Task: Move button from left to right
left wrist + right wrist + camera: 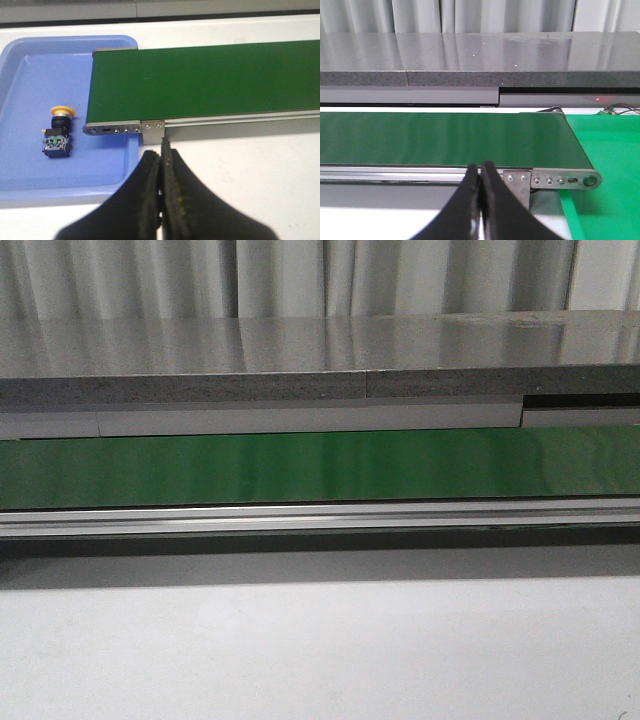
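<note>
White surface (250,170) carries a green conveyor belt (210,80) running left to right, nothing on it yet. Task looks unstarted: the button (58,131) lies on its side in the blue tray (30,180) at the belt's left end, about 10 o'clock from the left tool (161,165). Both the left tool and right tool (480,190) are closed and empty; a green mat (605,150) sits at the belt's right end.

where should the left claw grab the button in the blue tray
Likely the black body, from above, fingers across its flat sides. The button lies on its side in the tray, apart from the walls; the round yellow head would slip more easily. The left claw is shut.
</note>
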